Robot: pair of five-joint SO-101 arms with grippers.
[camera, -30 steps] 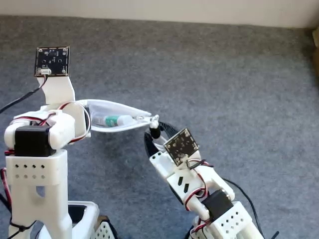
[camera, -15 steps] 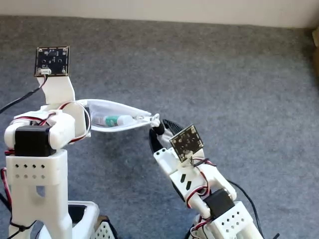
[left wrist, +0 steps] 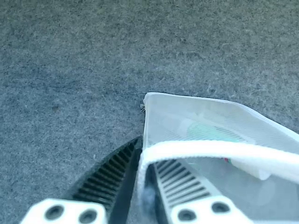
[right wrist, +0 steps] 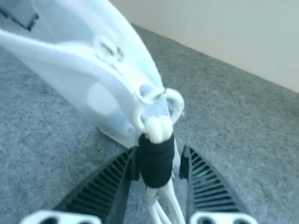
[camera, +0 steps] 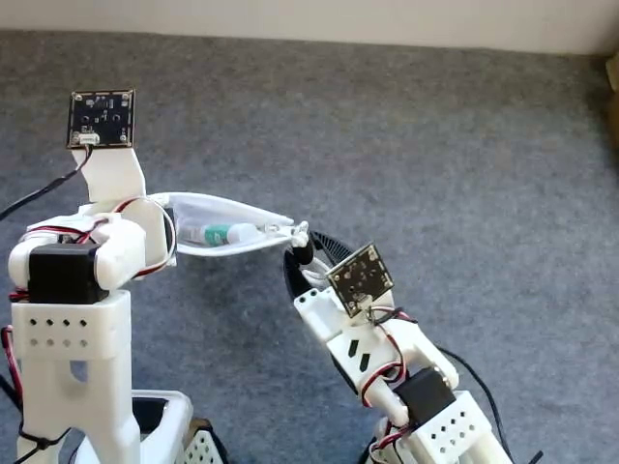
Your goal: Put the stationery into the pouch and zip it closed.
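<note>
"Which step is this?"

"The zipping, I'd judge. The stationery point(camera: 218, 233) lies inside the pouch point(camera: 227, 232), and the left gripper point(left wrist: 145, 172) is clenched on one end of it."

"And the right gripper point(right wrist: 159, 155)?"

"It's at the zip pull point(right wrist: 154, 163) on the far end, though I cannot tell if it's clamped. Next comes a steady draw along the mouth. The carpet point(camera: 464, 145) offers room beyond, but the arms stand close."

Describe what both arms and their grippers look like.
The left arm and right arm are white plastic shells with black servos, rows of small holes and loose red, white and black wires. Each wrist carries a square black camera board. The right gripper has black ribbed fingers on white mounts with screw holes. The left gripper shows the same ribbing and mounts.
</note>
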